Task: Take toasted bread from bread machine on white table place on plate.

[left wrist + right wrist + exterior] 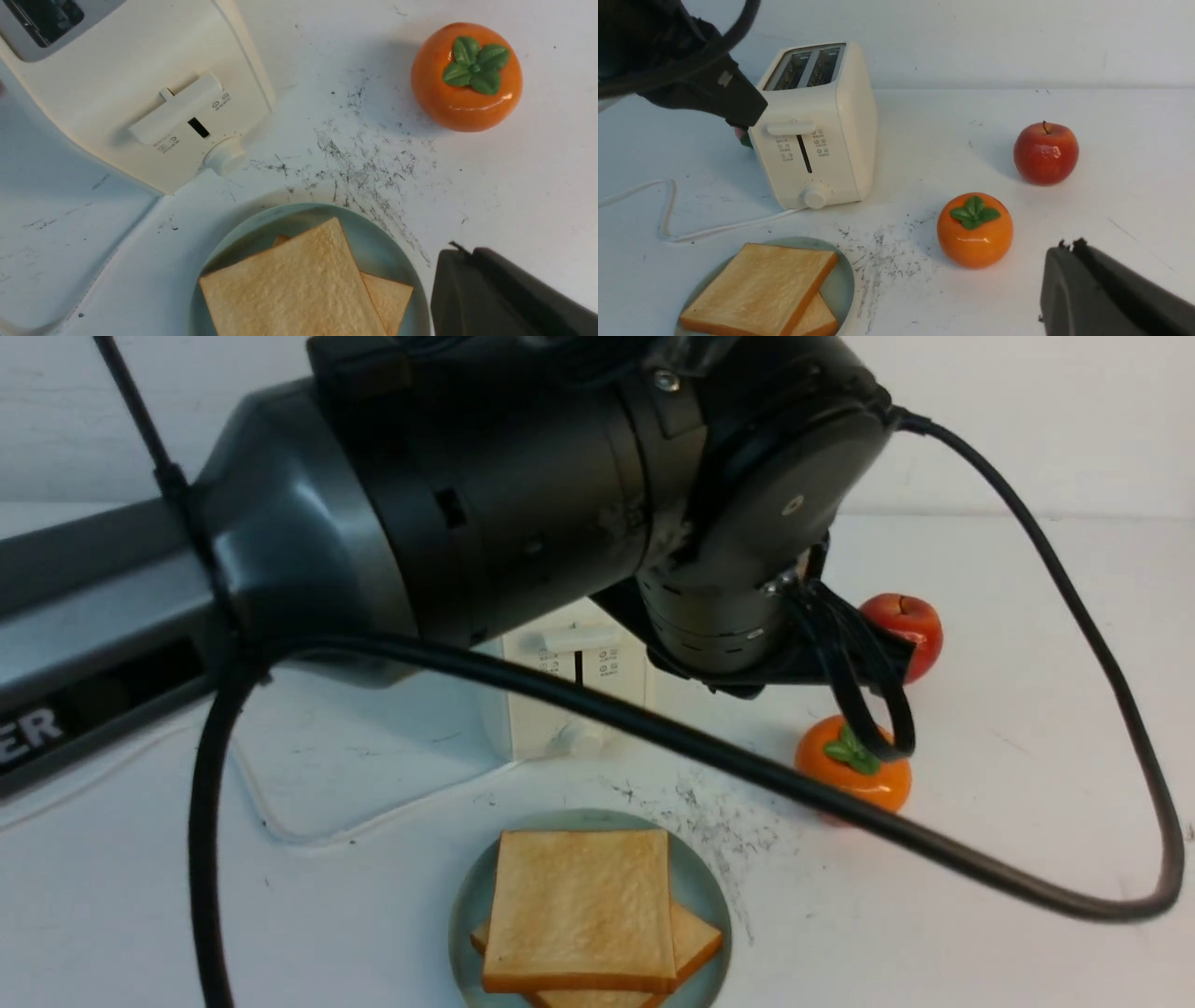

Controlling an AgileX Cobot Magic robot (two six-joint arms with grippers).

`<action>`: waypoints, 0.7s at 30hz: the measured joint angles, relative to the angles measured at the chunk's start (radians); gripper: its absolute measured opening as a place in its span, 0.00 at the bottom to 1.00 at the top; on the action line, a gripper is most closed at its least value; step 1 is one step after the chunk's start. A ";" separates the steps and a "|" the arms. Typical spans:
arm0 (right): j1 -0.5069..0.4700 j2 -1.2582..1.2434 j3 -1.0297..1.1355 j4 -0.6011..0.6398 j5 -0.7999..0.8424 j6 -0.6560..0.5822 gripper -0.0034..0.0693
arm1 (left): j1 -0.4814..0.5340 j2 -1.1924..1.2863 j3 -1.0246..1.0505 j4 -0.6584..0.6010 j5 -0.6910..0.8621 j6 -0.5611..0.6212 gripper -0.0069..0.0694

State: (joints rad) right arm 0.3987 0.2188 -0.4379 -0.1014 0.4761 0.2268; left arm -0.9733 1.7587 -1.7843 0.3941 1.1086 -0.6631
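The toasted bread [579, 905] lies on the plate [705, 887] as two slices stacked flat. The upper one covers most of the lower one, which is turned so that one corner pokes out from under it. Neither gripper touches the bread.

The left gripper [460, 247] is closed, its tips pressed together with nothing between them. It is high above the worktop, well clear of the plate and the bread. The bread machine [140, 93] stands beyond the plate, its lever and knob facing the plate. A patch of black specks [364, 163] on the white worktop [537, 177] lies between the plate and an orange fruit [466, 77] with a green leaf cap.

The right gripper [1069, 243] is also closed and holds nothing. The orange fruit is the thing nearest to it, and a red apple [1045, 154] sits farther off, beyond that fruit. The plate with the bread is well apart from this gripper, on the far side of the speck patch. The bread machine is farther off than the plate, its white cord [668, 219] trailing over the worktop.

In the front view the left arm [467, 495] fills the upper half and hides most of the bread machine. A black cable [747, 765] loops in front of the fruit.
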 joint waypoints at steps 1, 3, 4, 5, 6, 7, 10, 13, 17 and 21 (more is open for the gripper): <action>0.000 0.000 0.020 -0.001 -0.021 0.000 0.03 | 0.000 0.000 0.000 0.000 0.000 0.000 0.07; 0.000 0.000 0.047 -0.003 -0.033 0.001 0.03 | 0.000 0.000 0.000 -0.002 0.000 0.000 0.07; 0.000 0.000 0.060 -0.004 -0.036 0.001 0.03 | 0.000 0.000 0.000 -0.002 -0.001 0.000 0.07; 0.000 0.000 0.074 -0.005 -0.036 0.001 0.03 | 0.000 0.000 0.000 -0.002 -0.001 0.001 0.07; 0.000 0.000 0.078 -0.005 -0.036 0.001 0.03 | 0.000 0.001 0.000 -0.002 0.000 0.001 0.07; 0.000 0.000 0.088 -0.006 -0.035 0.001 0.03 | 0.000 0.002 0.000 -0.002 0.000 0.001 0.07; 0.000 0.000 0.118 -0.007 -0.035 0.001 0.03 | 0.000 0.017 0.000 0.002 0.004 0.001 0.07; 0.000 0.000 0.138 -0.008 -0.035 0.002 0.03 | 0.000 0.026 0.000 0.002 0.004 0.002 0.07; 0.000 0.000 0.156 -0.010 -0.032 0.003 0.03 | 0.000 0.032 0.000 0.001 0.018 0.003 0.07; 0.000 -0.034 0.176 -0.010 -0.023 0.003 0.03 | 0.000 0.032 0.000 -0.002 0.071 0.000 0.07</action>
State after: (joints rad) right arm 0.3987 0.1845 -0.2620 -0.1110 0.4529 0.2295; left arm -0.9733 1.7904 -1.7843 0.3916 1.1796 -0.6631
